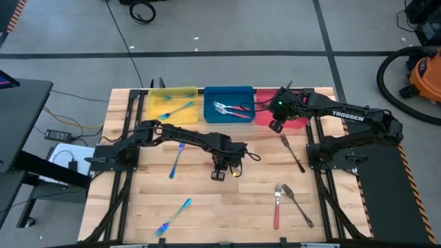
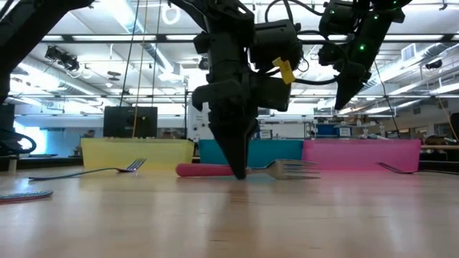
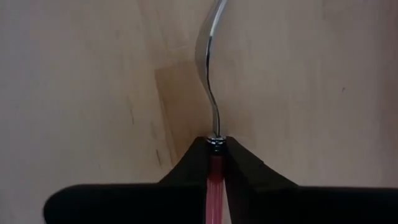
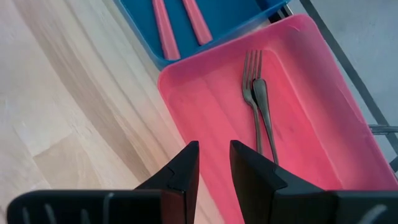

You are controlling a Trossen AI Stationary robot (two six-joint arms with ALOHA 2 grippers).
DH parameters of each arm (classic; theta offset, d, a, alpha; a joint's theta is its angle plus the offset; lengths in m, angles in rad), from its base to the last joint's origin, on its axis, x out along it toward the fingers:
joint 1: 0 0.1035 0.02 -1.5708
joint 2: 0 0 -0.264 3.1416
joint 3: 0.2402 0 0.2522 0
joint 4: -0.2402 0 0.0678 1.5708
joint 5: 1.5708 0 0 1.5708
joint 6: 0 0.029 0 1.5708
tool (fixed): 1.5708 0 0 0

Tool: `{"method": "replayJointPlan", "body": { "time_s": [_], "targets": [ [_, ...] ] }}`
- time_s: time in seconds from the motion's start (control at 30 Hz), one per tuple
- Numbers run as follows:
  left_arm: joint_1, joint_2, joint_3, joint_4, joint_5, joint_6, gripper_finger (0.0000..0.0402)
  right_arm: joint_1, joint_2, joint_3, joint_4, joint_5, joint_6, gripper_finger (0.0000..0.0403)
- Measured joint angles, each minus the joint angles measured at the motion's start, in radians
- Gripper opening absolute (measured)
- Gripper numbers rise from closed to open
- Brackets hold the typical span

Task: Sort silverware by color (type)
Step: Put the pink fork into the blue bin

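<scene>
Robotics lab: strip-lit open hall [image 2: 107,43], shop vacuum [image 1: 413,76].

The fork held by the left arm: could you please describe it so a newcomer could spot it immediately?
Find the wooden table, then its middle, where the left end effector is shut on a red-handled fork lying flat. The other loose red-handled fork lies untouched near the table's front right.

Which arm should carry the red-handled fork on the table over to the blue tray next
Left. The left gripper is already shut on the red-handled fork at mid-table, near the blue tray. The right gripper hangs open over the pink tray, holding nothing.
</scene>
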Motion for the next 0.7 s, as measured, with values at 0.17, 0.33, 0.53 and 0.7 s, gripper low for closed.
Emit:
{"method": "replayJointPlan", "body": {
  "time_s": [0.17,0.33,0.53,0.7],
  "targets": [
    [0.047,-0.019,0.005,-0.062,-0.032,0.04,0.0024,0.0,0.0,0.0,0.0,0.002,0.015,0.0098],
    [0.122,-0.051,0.008,-0.086,-0.026,0.081,0.0024,0.001,0.0,0.0,0.006,0.007,0.019,0.0098],
    [0.212,-0.097,0.009,-0.107,-0.021,0.148,0.0024,0.001,0.0,-0.002,0.001,0.026,0.022,0.0098],
    [0.295,-0.146,0.009,-0.136,-0.016,0.22,0.0024,0.001,0.0,-0.002,0.002,0.028,0.044,0.0098]
  ]
}}
